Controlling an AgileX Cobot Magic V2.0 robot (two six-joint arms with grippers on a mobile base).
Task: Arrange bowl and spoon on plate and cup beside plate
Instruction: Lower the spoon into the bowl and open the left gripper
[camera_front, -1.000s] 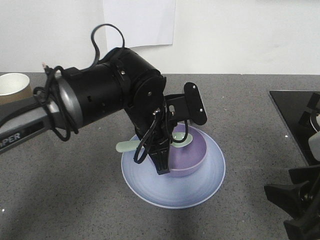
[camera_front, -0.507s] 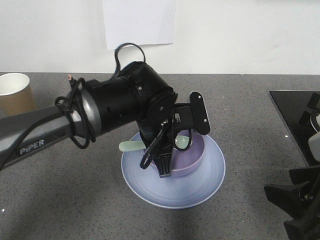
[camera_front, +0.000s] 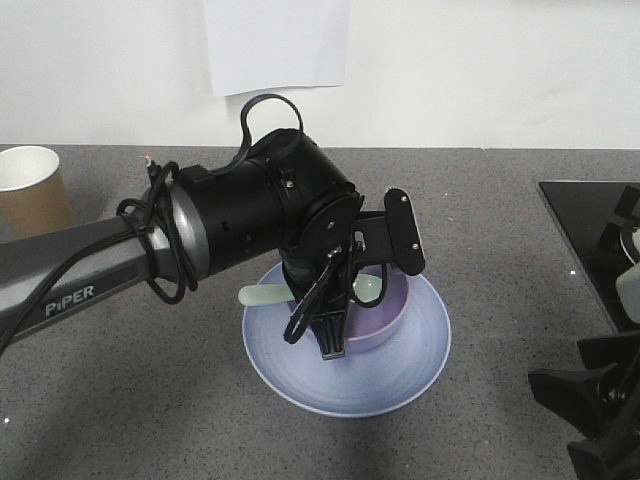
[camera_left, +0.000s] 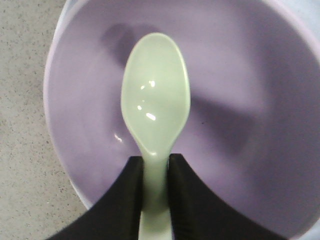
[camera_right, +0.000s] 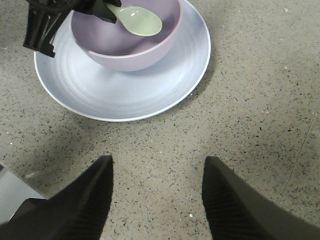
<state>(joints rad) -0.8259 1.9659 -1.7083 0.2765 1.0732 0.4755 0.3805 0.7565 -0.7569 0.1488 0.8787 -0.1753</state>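
The left arm (camera_front: 230, 215) hangs over the bowl (camera_front: 385, 318) and blocks the way in. Bare surface (camera_right: 240, 120) lies between plate (camera_right: 125, 95) and right pincer (camera_right: 157, 162).

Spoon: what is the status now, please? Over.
Left gripper shut on spoon, scoop inside bowl. Bowl on plate. Right gripper open, empty. Cup far from plate; left arm in the way.

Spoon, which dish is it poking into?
The purple bowl: the spoon's scoop is inside its rim, held by the left gripper. The blue plate lies underneath; the cup stands apart.
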